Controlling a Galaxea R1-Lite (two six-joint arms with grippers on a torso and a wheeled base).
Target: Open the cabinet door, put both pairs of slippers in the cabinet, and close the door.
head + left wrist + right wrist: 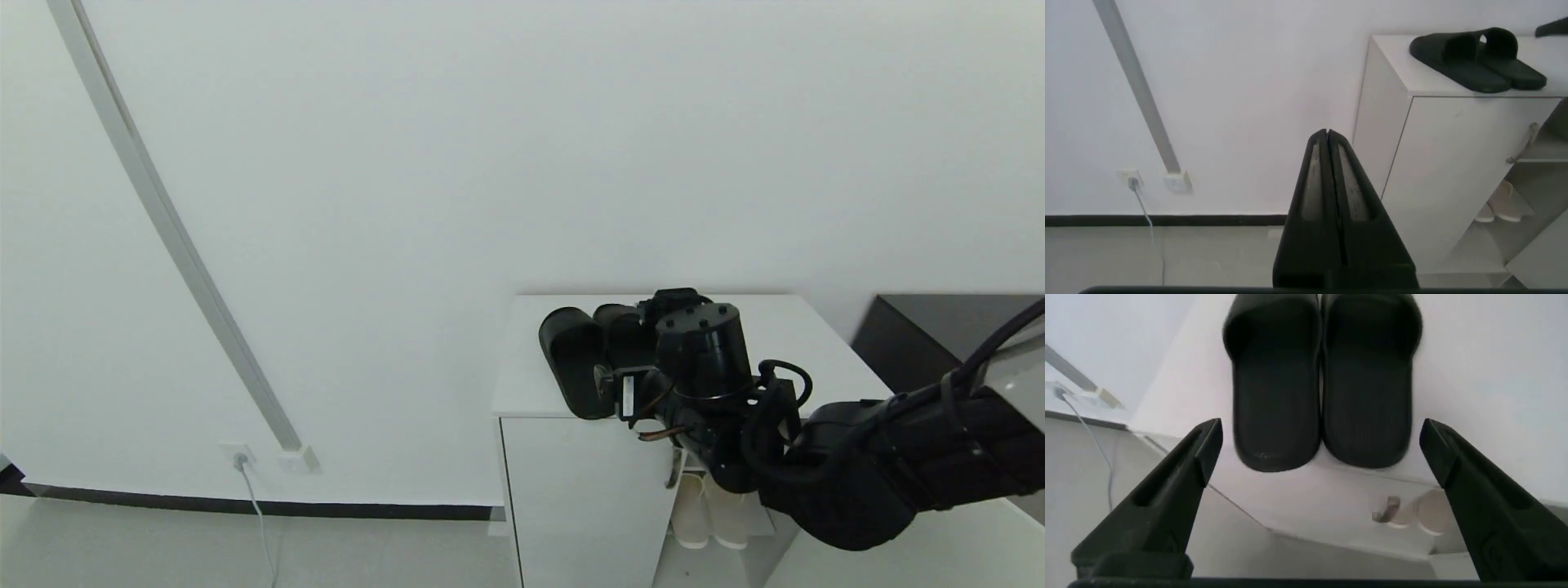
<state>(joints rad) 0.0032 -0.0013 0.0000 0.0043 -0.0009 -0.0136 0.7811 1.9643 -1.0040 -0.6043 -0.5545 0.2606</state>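
Right wrist view — black slippers (1323, 384) at cabinet (1503, 376) edge, right end effector (1321, 433) spread

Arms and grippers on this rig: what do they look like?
Mostly black. Right arm: bulky rounded shell, cylindrical wrist joint, looped black cables outside. Right gripper and left gripper: two long flat tapered fingers each.

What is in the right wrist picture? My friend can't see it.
A pair of black slippers lies side by side on the white cabinet top, heels towards the camera. The robot's right hand is open, its two fingers spread wide in front of the pair.
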